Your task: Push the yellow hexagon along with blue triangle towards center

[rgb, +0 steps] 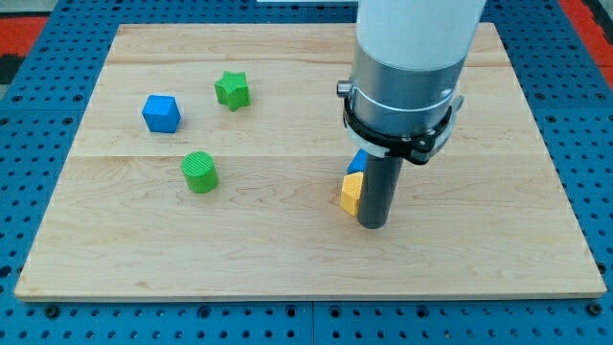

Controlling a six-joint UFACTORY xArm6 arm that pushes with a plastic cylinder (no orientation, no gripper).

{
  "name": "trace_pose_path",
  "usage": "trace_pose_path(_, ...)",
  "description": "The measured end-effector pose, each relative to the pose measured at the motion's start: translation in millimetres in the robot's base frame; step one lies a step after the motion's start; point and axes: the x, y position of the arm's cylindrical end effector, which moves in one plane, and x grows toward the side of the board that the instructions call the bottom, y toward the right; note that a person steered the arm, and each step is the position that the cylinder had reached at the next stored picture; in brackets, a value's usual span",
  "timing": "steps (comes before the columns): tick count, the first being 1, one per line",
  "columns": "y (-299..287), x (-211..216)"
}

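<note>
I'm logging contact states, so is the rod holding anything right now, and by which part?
Nothing is held. My tip stands beside the yellow hexagon, at its right; the blue triangle is just above.

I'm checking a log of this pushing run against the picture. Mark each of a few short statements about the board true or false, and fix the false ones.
1. My tip is right beside the yellow hexagon, on its right in the view. True.
2. The blue triangle sits at the view's far left. False: it is just above the yellow hexagon, partly hidden by the arm.
3. The green star lies nearer the view's top than the green cylinder. True.
4. The blue cube touches the green star. False: they stand apart.
</note>
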Motion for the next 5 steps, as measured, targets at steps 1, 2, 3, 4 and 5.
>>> trace_pose_path(1, 0, -12)
trace_pose_path(2, 0, -24)
trace_pose_path(3, 0, -37)
trace_pose_path(4, 0, -25)
trace_pose_path(5, -29, 12)
